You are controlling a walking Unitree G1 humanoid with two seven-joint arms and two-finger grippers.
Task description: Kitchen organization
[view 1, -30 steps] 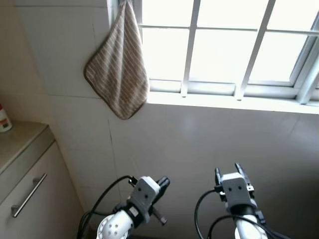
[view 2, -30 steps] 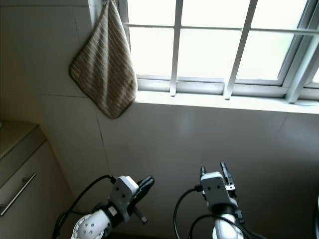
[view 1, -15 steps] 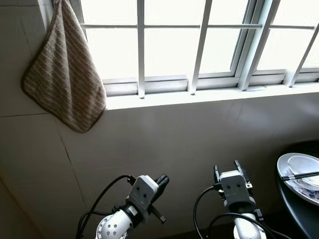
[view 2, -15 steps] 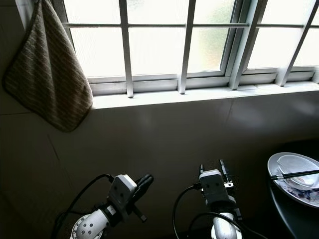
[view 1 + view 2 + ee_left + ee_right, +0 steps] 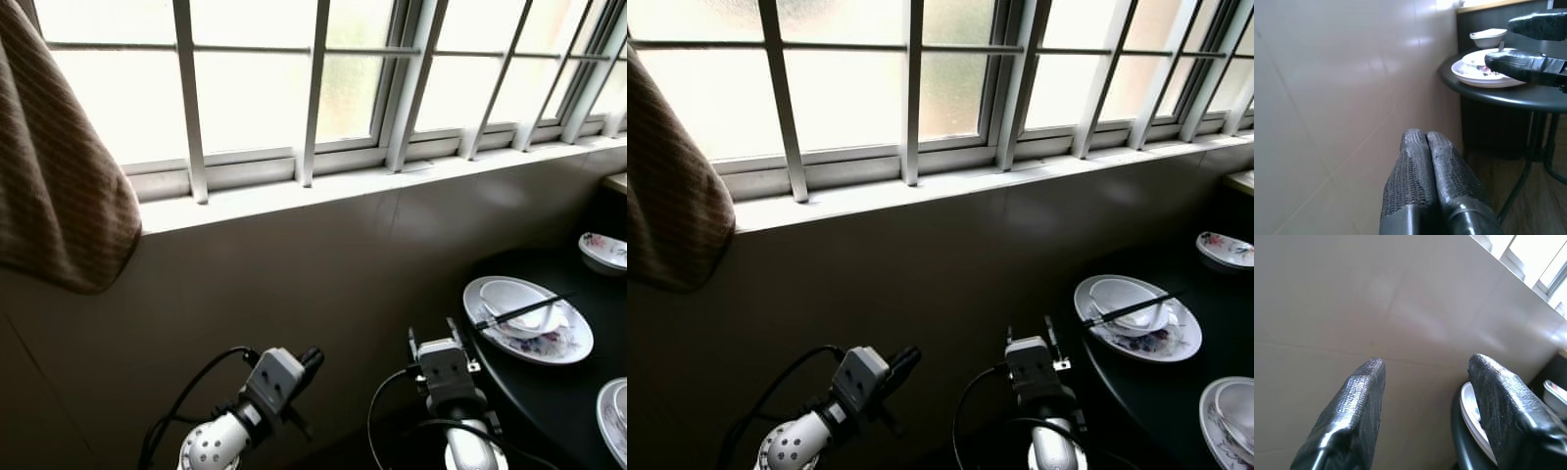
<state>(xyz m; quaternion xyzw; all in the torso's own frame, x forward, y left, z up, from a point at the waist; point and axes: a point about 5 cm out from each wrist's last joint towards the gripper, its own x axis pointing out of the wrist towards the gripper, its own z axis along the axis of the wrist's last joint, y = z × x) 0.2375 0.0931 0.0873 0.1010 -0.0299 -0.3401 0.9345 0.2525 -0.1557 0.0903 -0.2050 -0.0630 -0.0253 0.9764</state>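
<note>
A round black table (image 5: pixel 549 392) stands at the right, against the tiled wall. On it lies a floral plate (image 5: pixel 566 343) holding a white bowl (image 5: pixel 511 296), with black chopsticks (image 5: pixel 519 311) resting across the bowl. A small floral dish (image 5: pixel 604 250) sits farther back, and another plate (image 5: pixel 611 411) lies at the near right edge. My left gripper (image 5: pixel 310 360) is held low in front of the wall, shut and empty (image 5: pixel 1425 142). My right gripper (image 5: pixel 432 335) is beside the table's left rim, open with nothing between its fingers (image 5: pixel 1425 367).
A barred white window with a sill (image 5: pixel 323 186) runs across the top. A brown striped towel (image 5: pixel 49 196) hangs at the upper left. The tiled wall (image 5: pixel 294 274) is close ahead. The table stands on thin black legs (image 5: pixel 1520 181) over a wooden floor (image 5: pixel 1542 205).
The camera has swung to the right: the towel has slid to the left edge and more of the table and plates has come into view. Both grippers have moved a little.
</note>
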